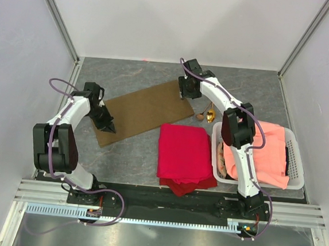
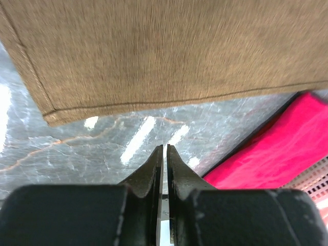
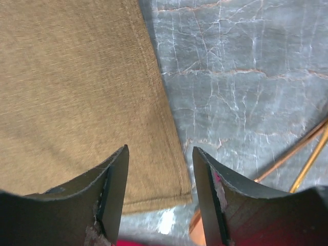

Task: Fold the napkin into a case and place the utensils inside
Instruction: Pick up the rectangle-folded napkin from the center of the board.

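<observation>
The left hand [image 2: 165, 149] is all but closed, with only a thin slit between its fingers, and it grips nothing. It hangs over the napkin, just inside its near-left corner. The right hand [image 3: 160, 150] stands wide open and empty above the opposite, far-right corner, one finger over cloth and the other over stone. Whether it touches the fabric I cannot tell.

The napkin [image 1: 145, 112] lies flat as a long olive-brown rectangle. Its long axis runs diagonally from near left to far right, between the two hands.

Only the top view gives that whole shape. The left wrist view adds the stitched hem along one edge. The right wrist view shows the thin gold handles of the utensils [image 3: 302, 154], apart from the napkin. From above they lie just right of its far corner.

A folded red cloth [image 1: 185, 153] sits nearer the arms, beside a white basket [image 1: 296, 163] holding a salmon cloth [image 1: 263, 152]. The worktop is grey and veined like marble, enclosed by plain white walls [image 1: 179, 20].
</observation>
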Robot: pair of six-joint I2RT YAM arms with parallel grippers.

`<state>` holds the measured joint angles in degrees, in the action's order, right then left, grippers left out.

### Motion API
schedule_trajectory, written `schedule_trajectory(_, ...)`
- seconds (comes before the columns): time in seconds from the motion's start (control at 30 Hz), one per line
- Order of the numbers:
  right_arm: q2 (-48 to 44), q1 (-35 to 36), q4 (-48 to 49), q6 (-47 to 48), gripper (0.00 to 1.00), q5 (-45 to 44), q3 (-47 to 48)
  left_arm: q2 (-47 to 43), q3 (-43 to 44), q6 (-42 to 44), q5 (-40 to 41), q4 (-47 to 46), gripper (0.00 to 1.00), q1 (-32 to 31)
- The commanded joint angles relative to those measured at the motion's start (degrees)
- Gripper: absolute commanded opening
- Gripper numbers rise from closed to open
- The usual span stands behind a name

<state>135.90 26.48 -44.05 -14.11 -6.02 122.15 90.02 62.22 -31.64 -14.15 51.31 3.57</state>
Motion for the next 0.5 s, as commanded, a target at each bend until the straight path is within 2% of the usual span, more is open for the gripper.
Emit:
schedule_trajectory(0.0, 3.41, -0.02, -0.25, 1.72, 0.59, -1.62, 2.74, -3.27, -2.01, -1.59, -1.76, 0.11, 0.12, -0.85)
schedule_trajectory(0.27, 5.34, 0.33, 1.07, 1.02, 0.50, -1.10, 2.57, -5.29, -4.21, -0.97, -1.84, 0.19, 0.12, -1.02)
schedule_trajectory(0.47, 6.05, 1.12, 0.55, -0.39, 0.45, -3.73, -1.55, -6.61, -4.21, -0.88, -1.05, 0.19, 0.12, -1.02)
